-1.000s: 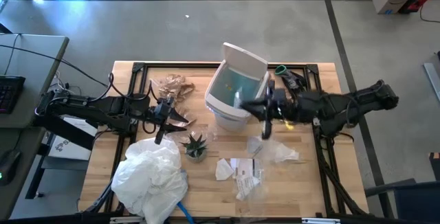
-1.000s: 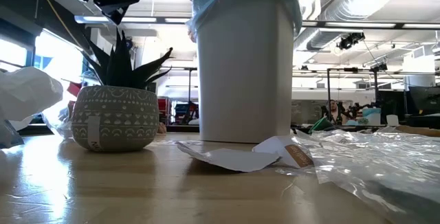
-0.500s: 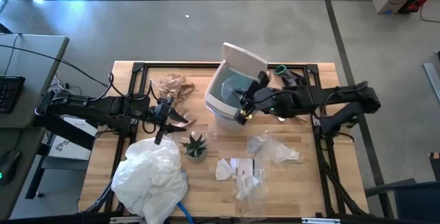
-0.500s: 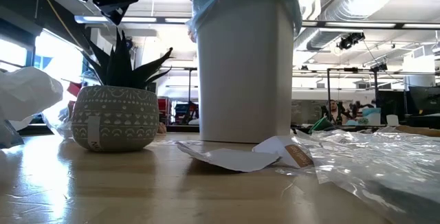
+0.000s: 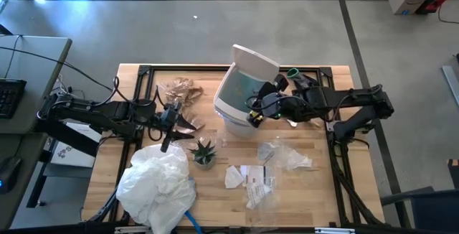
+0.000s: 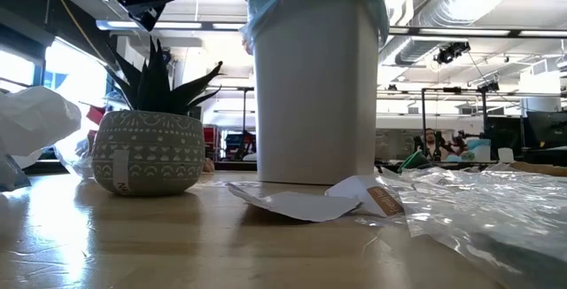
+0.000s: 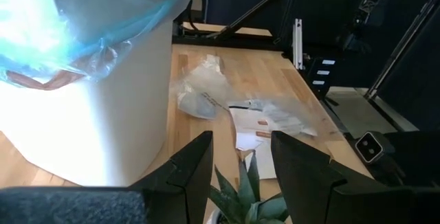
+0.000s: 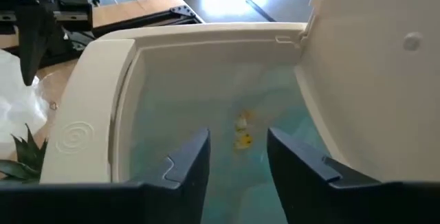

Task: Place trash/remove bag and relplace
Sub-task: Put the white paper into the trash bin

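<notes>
While the right gripper (image 5: 252, 113) hangs over the mouth of the white bin (image 5: 240, 108) at the centre of the high view, its jaws stand apart with nothing between them, the raised lid (image 5: 255, 63) just behind. Inside, the light-blue bag (image 8: 261, 141) lines the walls, and its edge spills over the rim in the left wrist view. The left gripper (image 5: 169, 123) rests left of centre, jaws parted and empty, near the potted plant (image 5: 203, 151). Crumpled brown paper (image 5: 179, 90) lies at upper left of the table (image 5: 315, 191); white paper scraps (image 5: 247, 176) and clear plastic wrappers (image 5: 287, 155) lie below the bin at lower centre. A large white plastic heap (image 5: 158, 184) fills the lower left.
</notes>
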`<state>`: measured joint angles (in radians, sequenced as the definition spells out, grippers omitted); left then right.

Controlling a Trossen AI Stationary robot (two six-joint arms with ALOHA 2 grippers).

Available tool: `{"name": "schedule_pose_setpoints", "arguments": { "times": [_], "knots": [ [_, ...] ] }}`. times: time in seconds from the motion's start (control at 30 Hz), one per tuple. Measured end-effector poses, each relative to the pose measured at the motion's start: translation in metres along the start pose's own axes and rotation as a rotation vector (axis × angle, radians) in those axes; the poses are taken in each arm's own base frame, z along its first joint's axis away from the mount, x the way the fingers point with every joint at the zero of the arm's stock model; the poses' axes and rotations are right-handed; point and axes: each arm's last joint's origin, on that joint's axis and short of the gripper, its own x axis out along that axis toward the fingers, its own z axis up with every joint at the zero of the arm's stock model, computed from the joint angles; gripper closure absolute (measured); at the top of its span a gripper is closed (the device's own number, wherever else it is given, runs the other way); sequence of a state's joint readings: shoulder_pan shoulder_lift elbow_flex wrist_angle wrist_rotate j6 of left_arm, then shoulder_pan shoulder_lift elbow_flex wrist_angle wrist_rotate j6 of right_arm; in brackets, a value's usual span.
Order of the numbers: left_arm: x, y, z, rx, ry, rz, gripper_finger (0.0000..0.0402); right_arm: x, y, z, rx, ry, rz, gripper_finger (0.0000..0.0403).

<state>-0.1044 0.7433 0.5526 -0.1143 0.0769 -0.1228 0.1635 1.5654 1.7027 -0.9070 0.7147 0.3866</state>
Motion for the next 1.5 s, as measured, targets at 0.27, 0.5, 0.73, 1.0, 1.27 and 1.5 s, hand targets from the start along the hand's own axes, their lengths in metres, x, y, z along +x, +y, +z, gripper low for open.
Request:
{"name": "schedule_pose_setpoints", "arguments": {
  "times": [0.27,0.5,0.73,1.0,1.27,1.5],
  "knots": [
    [0.000,-0.003,0.000,-0.001,0.003,-0.017,0.0268,-0.019,0.015,0.000,-0.018,-0.025,0.087,0.0257],
    [0.000,-0.006,-0.001,0.003,0.005,-0.025,0.0268,-0.062,0.043,-0.019,-0.056,0.035,0.278,0.0257],
    [0.001,-0.006,-0.001,0.004,0.006,-0.024,0.0268,-0.083,0.074,-0.060,-0.012,0.216,0.271,0.0257],
    [0.009,-0.005,-0.004,0.013,0.032,-0.020,0.0268,-0.050,0.142,-0.102,-0.130,0.345,0.314,0.0257],
    [0.027,-0.004,-0.009,0.005,0.074,-0.025,0.0268,0.002,0.181,-0.123,-0.185,0.472,0.447,0.0257],
    [0.037,-0.003,-0.016,-0.031,0.130,-0.024,0.0268,0.030,0.207,-0.128,-0.148,0.499,0.659,0.0256]
  ]
}}
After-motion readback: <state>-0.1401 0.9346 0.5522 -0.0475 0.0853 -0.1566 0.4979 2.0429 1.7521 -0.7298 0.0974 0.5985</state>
